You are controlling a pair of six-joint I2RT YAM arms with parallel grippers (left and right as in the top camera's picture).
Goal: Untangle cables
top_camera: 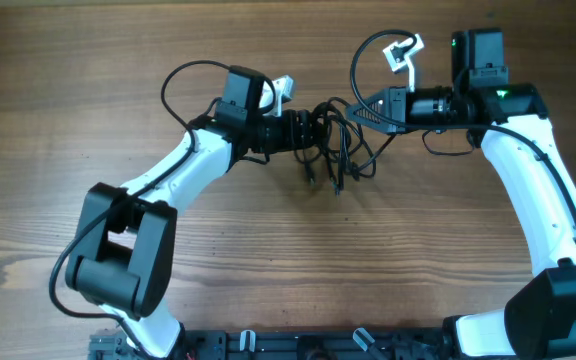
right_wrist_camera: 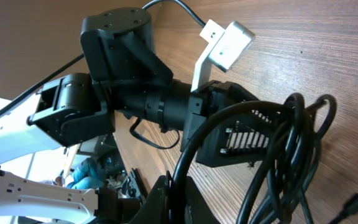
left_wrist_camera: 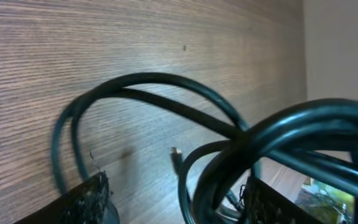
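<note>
The cables (top_camera: 340, 150) hang as a tangled black bundle between my two grippers, above the middle of the wooden table (top_camera: 268, 250), with loose plug ends (top_camera: 337, 188) dangling toward the front. My left gripper (top_camera: 313, 130) reaches in from the left. In the left wrist view its jaws (left_wrist_camera: 179, 199) stand apart, open, with cable loops (left_wrist_camera: 166, 81) passing between the fingers (left_wrist_camera: 86, 199), closer to the right one. My right gripper (top_camera: 356, 112) comes from the right and is shut on one cable strand (right_wrist_camera: 194, 149), pinched between its jaws (right_wrist_camera: 178, 199). The rest of the bundle (right_wrist_camera: 291, 143) droops beside the left gripper's finger (right_wrist_camera: 247, 134).
The left arm's own thick wire (top_camera: 183, 75) loops behind its wrist, and the right arm's wire (top_camera: 368, 50) arcs near its white camera mount (top_camera: 405, 52). The arms' bases (top_camera: 268, 345) line the front edge. Bare wood (left_wrist_camera: 104, 50) lies under the cables.
</note>
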